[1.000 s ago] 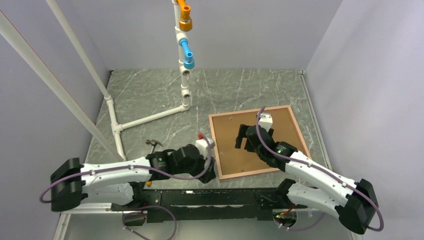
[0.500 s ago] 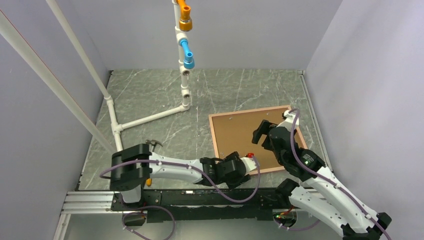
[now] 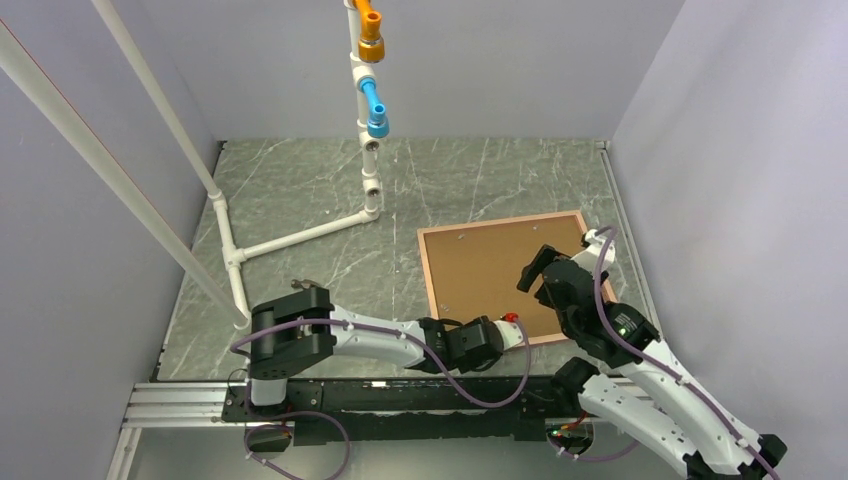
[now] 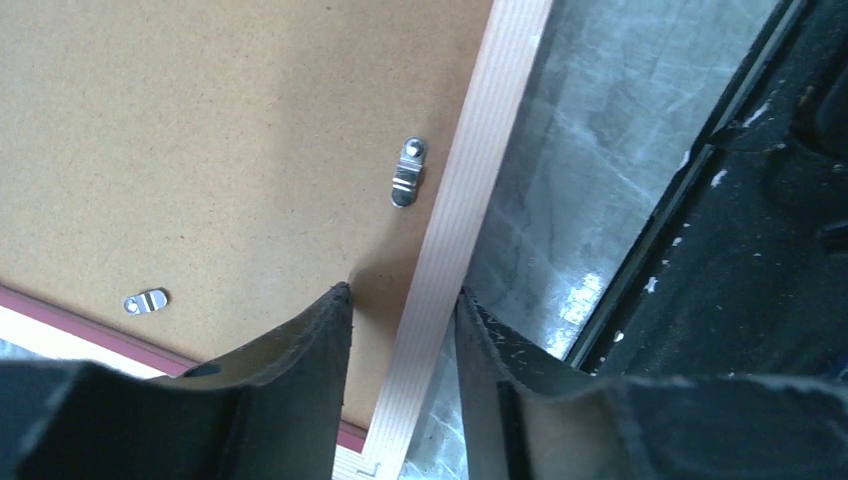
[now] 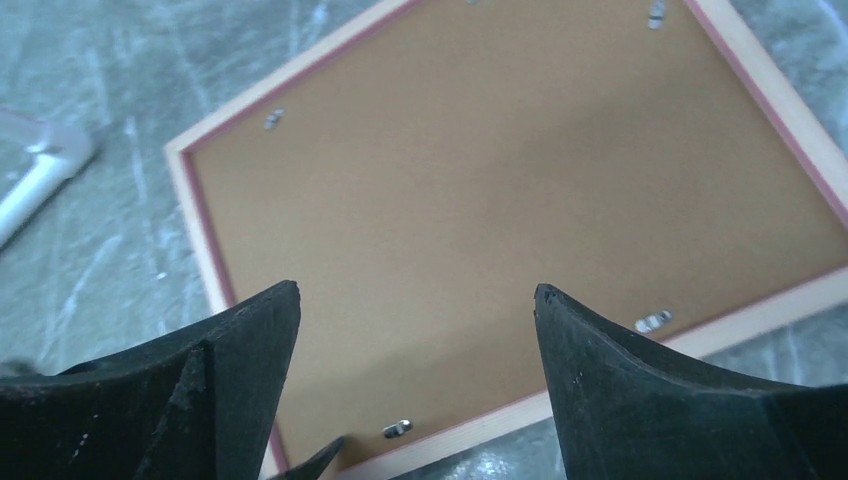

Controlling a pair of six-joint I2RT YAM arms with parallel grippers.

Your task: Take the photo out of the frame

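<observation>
The frame lies face down on the table, its brown backing board up and held by small metal turn clips. The photo is hidden under the board. My left gripper is low at the frame's near edge. In the left wrist view it is partly open and straddles the light wood rail, one finger over the board and one outside the rail. My right gripper hovers over the frame's right part, wide open and empty, with the board below it.
A white pipe stand with blue and orange fittings rises at the back left. A black mounting rail runs along the near table edge, close to the frame. Enclosure walls stand on the left, back and right.
My left arm has swung right along the near edge, from the frame's near-left corner to its near rail. My right gripper has drawn back from the frame's middle toward its right side.
</observation>
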